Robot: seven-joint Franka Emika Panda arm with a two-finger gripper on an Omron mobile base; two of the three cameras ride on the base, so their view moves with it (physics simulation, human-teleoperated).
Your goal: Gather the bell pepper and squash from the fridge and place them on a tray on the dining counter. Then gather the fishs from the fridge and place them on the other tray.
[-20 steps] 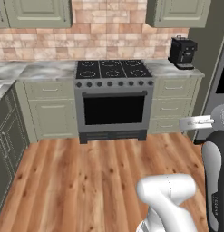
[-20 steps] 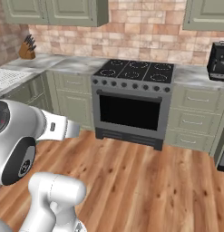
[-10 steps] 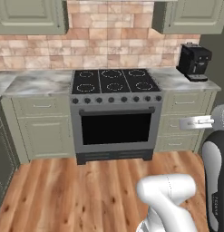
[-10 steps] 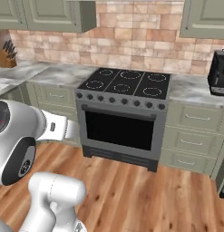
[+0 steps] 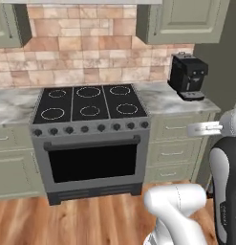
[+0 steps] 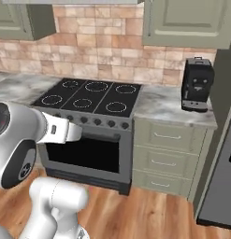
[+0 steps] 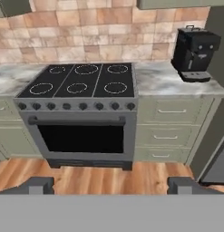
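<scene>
Two dark fingertips (image 7: 41, 185) sit at the bottom corners of my hand view, far apart w/ nothing between them, so the gripper (image 7: 111, 186) is wide open and holding nothing.

Centre of that view I see a grey range (image 7: 81, 122): black cooktop w/ six burner rings, a row of knobs along the front, a bar handle, dark oven window below. Marble worktop (image 7: 156, 84) runs either side of it, w/ pale green drawers (image 7: 165, 136) under the right part. Black coffee machine (image 7: 195, 52) stands upright on the worktop at upper right, well apart from the range. Brick backsplash (image 7: 99, 27) fills the top; wood floor (image 7: 86, 179) across the lower part.

A grey fridge (image 6: 220, 182) edge shows at the right margin of the right base view, just beside the drawer stack; can't tell if its doors are open. Bell pepper, squash, fish, dining counter: can't say where they are from these views.

Left base view has my white arm (image 5: 179, 210) at lower right, range at centre-left, coffee machine upper right under a green wall cabinet (image 5: 186, 21).
</scene>
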